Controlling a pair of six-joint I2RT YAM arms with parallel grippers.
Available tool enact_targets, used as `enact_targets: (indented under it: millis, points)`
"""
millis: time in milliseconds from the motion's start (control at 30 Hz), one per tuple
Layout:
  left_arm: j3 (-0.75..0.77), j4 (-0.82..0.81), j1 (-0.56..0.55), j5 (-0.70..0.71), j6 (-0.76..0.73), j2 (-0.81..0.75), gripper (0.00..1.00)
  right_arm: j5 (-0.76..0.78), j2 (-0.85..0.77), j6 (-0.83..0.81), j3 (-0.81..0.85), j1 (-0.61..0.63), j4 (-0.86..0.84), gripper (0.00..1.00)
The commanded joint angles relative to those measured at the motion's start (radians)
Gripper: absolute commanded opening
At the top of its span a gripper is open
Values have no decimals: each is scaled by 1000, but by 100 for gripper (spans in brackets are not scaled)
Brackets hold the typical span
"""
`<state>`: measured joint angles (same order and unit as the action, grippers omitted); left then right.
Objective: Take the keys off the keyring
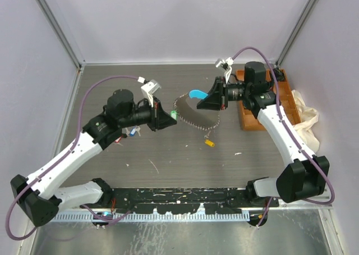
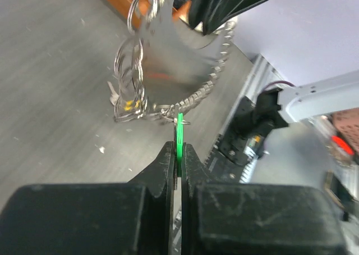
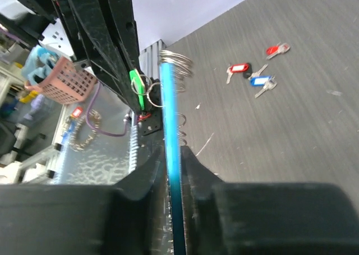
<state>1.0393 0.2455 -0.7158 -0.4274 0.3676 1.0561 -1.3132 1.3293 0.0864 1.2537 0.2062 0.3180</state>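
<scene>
grey table | red key, blue key lying loose | wooden tray

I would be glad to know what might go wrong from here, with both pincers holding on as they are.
The left pincer pinches just the near end of the green key, so a pull might make it slip free. The right pincer holds the keyring by its blue plastic piece alone, so the loop may twist or swing instead of letting the key off.
</scene>
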Motion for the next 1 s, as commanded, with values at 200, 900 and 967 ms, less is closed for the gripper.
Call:
enact_targets:
  millis: [200, 900, 967]
  points:
    - [262, 329, 92, -383, 243, 179, 0, 20, 39, 160, -79, -64, -258, 74]
    - [406, 559, 100, -436, 241, 354, 0, 10, -116, -808, 24, 133, 468, 13]
    - [413, 546, 99, -454, 251, 356, 0, 68, -108, -808, 15, 179, 448, 11]
